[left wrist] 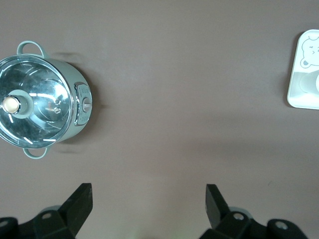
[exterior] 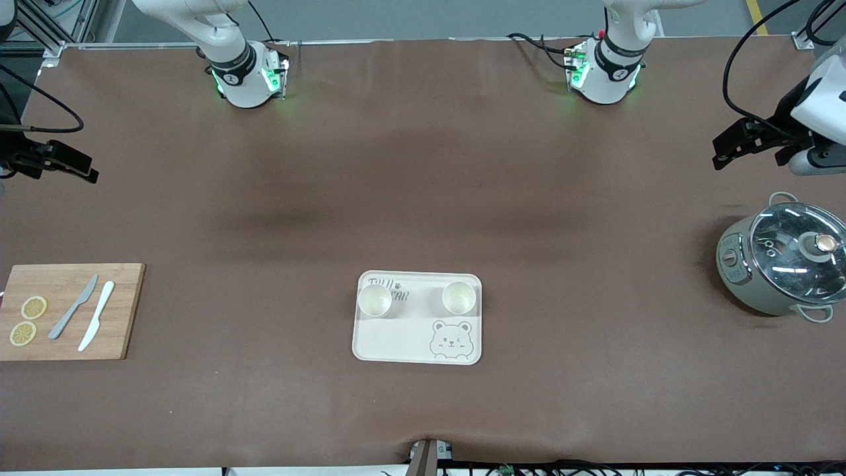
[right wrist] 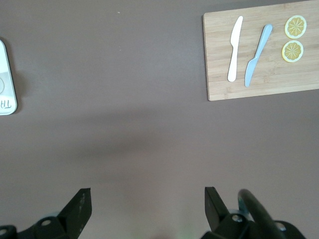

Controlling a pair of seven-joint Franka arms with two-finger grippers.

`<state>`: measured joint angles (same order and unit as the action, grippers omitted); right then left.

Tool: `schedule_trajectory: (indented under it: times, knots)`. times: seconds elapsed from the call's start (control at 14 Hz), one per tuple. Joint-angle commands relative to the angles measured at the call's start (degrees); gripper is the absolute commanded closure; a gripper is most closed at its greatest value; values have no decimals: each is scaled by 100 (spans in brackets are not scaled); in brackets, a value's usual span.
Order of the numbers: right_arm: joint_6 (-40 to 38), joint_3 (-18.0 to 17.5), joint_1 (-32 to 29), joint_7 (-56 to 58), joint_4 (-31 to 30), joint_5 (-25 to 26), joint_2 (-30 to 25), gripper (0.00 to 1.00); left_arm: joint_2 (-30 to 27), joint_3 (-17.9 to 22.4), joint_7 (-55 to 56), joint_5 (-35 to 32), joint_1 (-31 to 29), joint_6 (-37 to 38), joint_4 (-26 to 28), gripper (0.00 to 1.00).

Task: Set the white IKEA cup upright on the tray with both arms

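Observation:
The cream tray (exterior: 390,340) with the bear print lies on the brown table near the front camera, midway between the arms' ends. Two white cups stand upright on its edge farther from the front camera, one (exterior: 375,299) toward the right arm's end and one (exterior: 460,297) toward the left arm's end. My left gripper (exterior: 730,144) hangs open and empty over bare table at the left arm's end, also shown in the left wrist view (left wrist: 148,199). My right gripper (exterior: 69,165) hangs open and empty at the right arm's end, also shown in the right wrist view (right wrist: 148,201). A corner of the tray shows in each wrist view (left wrist: 305,69) (right wrist: 6,84).
A grey-green pot with a glass lid (exterior: 780,261) (left wrist: 40,102) stands at the left arm's end. A wooden cutting board (exterior: 122,311) (right wrist: 219,84) at the right arm's end holds two knives (exterior: 86,307) and two lemon slices (exterior: 28,320).

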<state>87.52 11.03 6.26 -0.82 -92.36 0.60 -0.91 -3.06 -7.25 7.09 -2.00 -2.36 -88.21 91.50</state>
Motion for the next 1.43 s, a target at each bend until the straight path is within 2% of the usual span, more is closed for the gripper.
schedule_trajectory:
  times: [0.0, 0.5, 0.71, 1.36]
  knots:
    - [-69, -58, -108, -49, 148, 2, 65, 0, -81, -13, -94, -99, -80, 128, -36, 0]
    - [-25, -40, -134, -85, 166, 107, 109, 0, -89, -5, -6, -46, -89, 146, -71, 0]
    - [10, -49, -205, -93, 175, 72, 117, 0, -28, 13, -41, -46, -98, 479, -335, 0]
    - [-148, -75, -161, -347, 183, 10, 83, 0, 156, 92, -94, 165, -133, 480, -546, 0]
